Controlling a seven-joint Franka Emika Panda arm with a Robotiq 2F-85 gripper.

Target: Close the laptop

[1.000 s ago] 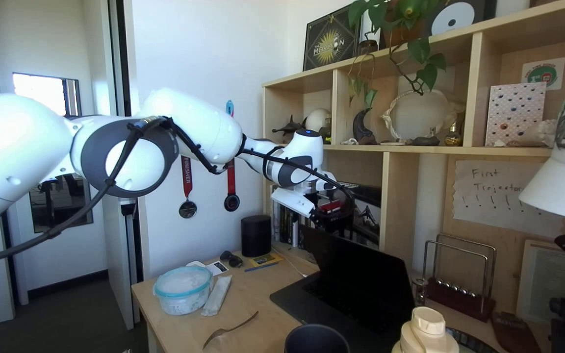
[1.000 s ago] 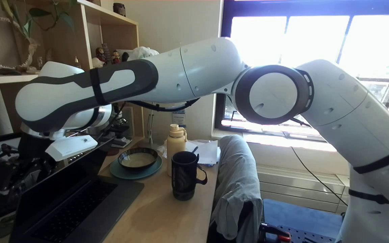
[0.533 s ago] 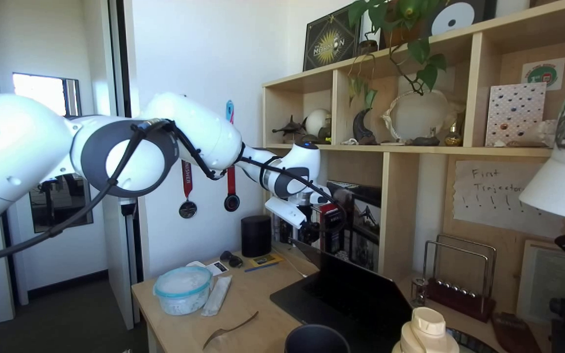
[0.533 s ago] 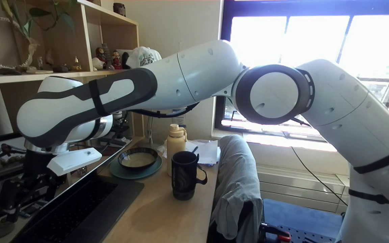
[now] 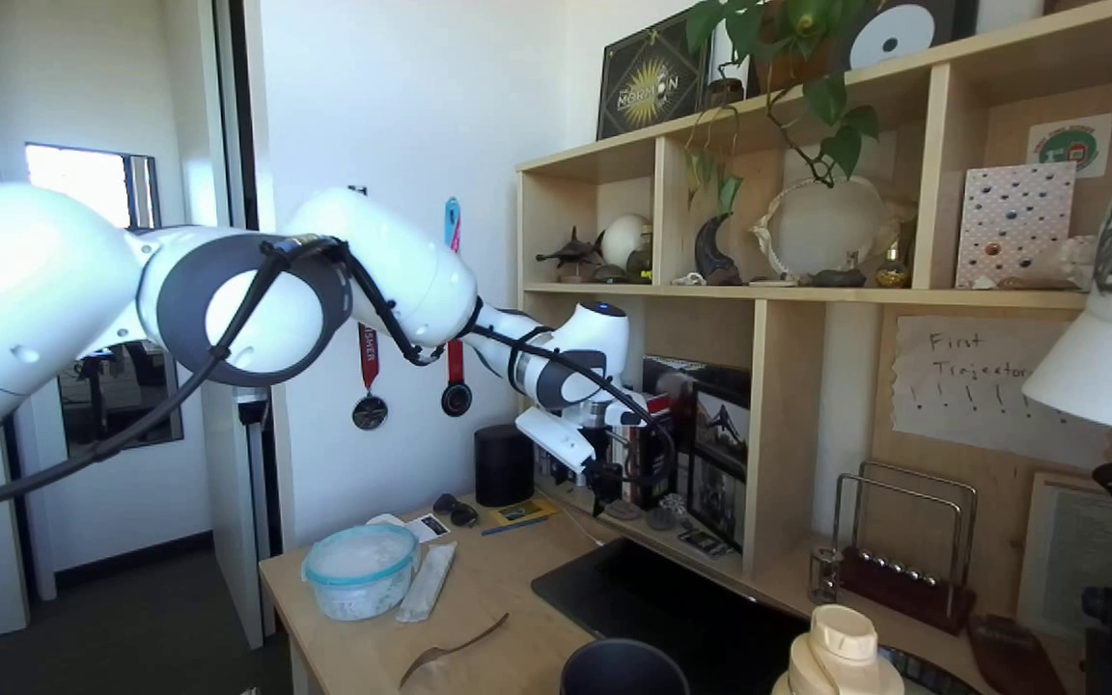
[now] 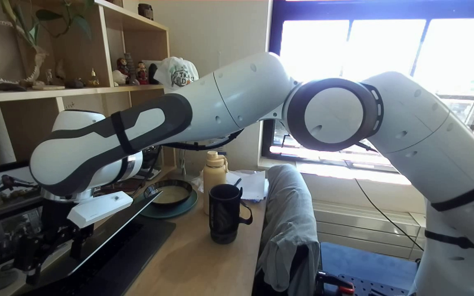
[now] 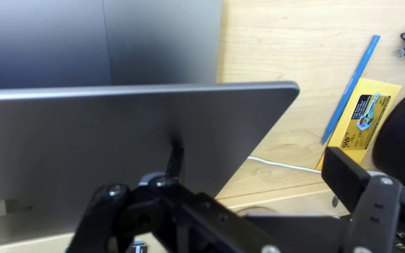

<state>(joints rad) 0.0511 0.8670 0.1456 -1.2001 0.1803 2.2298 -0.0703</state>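
currently: your claw [image 7: 253, 154], fingers spread, one fingertip [image 7: 176, 161] behind the tilted lid [image 7: 83, 147] of the laptop [image 7: 164, 42], contact unclear; near the laptop: blue pencil [image 7: 351, 88], black speaker [image 5: 504, 465].

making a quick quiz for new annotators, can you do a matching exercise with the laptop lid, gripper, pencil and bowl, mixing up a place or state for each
Column one
1. laptop lid
2. gripper
3. pencil
4. bowl

Column two
A. beside the yellow paper
B. on the blue-green plate
C. tilted, not yet shut
D. jaws apart

Right pairs
1-C
2-D
3-A
4-B
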